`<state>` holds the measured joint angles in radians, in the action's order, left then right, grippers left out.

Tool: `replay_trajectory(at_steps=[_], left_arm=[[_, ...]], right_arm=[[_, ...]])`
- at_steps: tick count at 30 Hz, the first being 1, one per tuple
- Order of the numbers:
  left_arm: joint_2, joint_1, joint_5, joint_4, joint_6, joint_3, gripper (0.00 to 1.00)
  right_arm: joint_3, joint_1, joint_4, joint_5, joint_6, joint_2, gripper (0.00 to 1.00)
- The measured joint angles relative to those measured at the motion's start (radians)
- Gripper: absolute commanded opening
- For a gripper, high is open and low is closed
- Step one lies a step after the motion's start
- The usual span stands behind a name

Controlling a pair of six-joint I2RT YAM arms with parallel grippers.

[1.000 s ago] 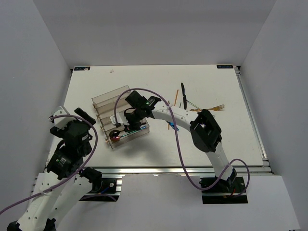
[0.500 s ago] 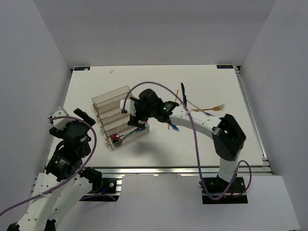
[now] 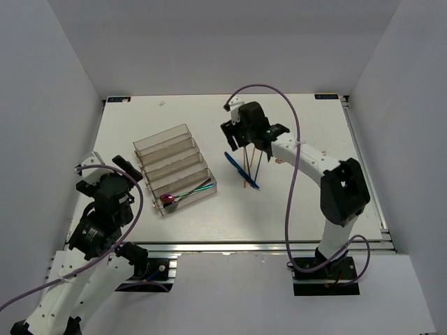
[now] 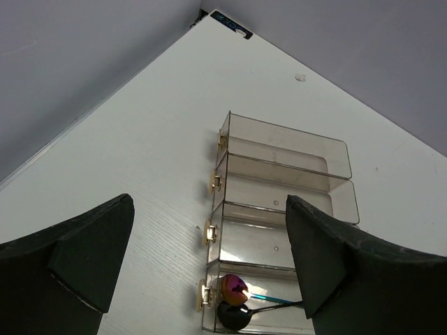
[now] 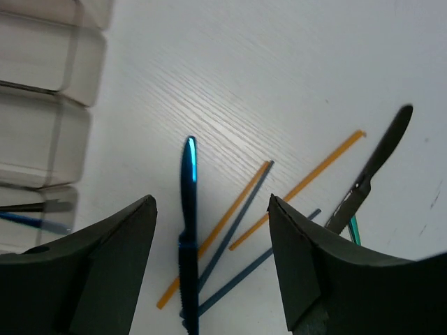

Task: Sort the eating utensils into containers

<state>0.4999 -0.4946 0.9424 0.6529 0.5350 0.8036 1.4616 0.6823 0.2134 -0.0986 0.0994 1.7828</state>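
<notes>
Right pincer (image 5: 209, 201) released, empty; blue knife (image 5: 187, 209) beneath its gap; left pincer (image 4: 208, 202) released, organiser tray (image 4: 286, 132) ahead.

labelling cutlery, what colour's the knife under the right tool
The slim metal knife is blue; right wrist view.

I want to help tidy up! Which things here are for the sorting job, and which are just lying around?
For the job: clear plastic compartment tray; shiny blue knife; thin orange chopsticks; thin blue chopsticks; black metal utensil; purple-red spoon.
Just there: small white speck; black corner label; purple robot cable.
</notes>
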Motion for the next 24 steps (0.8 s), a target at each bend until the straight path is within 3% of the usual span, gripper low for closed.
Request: replay_trajectory(at_steps=[3, 10, 12, 15, 24], left_arm=[[0.017, 0.0, -0.023, -0.004, -0.009, -0.006, 0.98], [0.074, 0.0, -0.076, -0.011, -0.031, -0.01, 0.98], [0.08, 0.0, -0.088, -0.013, -0.035, -0.011, 0.98], [0.084, 0.0, -0.101, -0.022, -0.041, -0.011, 0.98], [0.099, 0.0, -0.128, -0.033, -0.049, -0.011, 0.98]], right_arm=[[0.08, -0.061, 0.1, 0.01, -0.016, 0.107, 0.74], [0.233, -0.064, 0.247, 0.043, -0.003, 0.328, 0.64], [0.233, -0.06, 0.275, 0.051, 0.0, 0.346, 0.53], [0.233, -0.053, 0.303, 0.061, 0.002, 0.352, 0.45], [0.233, -0.052, 0.338, 0.099, -0.002, 0.352, 0.45]])
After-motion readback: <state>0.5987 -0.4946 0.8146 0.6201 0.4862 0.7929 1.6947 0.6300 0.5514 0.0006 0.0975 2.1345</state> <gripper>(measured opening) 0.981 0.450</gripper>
